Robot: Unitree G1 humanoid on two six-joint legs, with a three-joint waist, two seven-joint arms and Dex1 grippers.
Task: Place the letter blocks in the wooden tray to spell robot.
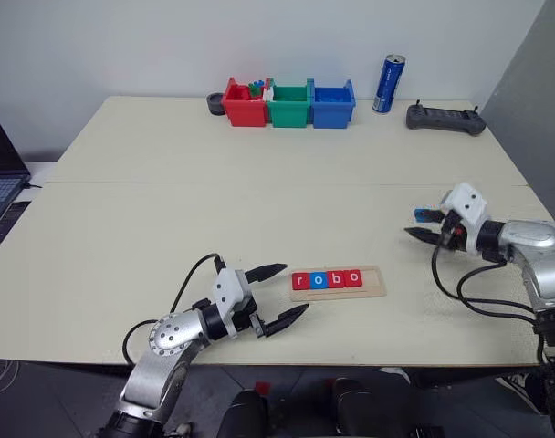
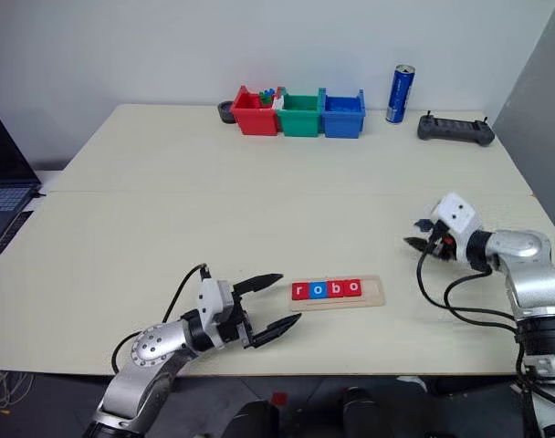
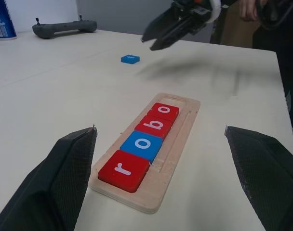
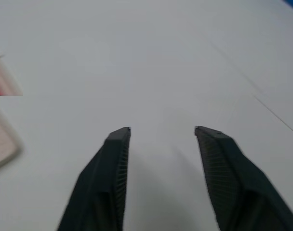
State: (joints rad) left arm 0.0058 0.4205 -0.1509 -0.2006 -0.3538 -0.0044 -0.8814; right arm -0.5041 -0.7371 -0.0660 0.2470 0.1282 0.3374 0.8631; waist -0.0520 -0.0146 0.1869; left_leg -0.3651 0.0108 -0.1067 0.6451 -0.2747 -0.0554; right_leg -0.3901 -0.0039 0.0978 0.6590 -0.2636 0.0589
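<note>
The wooden tray (image 1: 338,283) lies crosswise on the bench (image 1: 259,210), holding red-blue-red-red letter blocks (image 1: 326,279) reading "robo"; both the left pincer (image 1: 276,296) and right pincer (image 4: 161,132) are spread, empty.

The tray (image 3: 171,159), a long pale wood strip with a shallow groove, lay flat on the table near its front edge. Four blocks sat flat in the groove, touching side by side: red "r" (image 3: 123,170), blue "o" (image 3: 141,144), red "b" (image 3: 155,125), red "o" (image 3: 164,110). The slot past the last red block was bare wood. A fifth block (image 3: 130,58), blue, lay flat on the table well apart from the tray; its letter could not be read.
</note>
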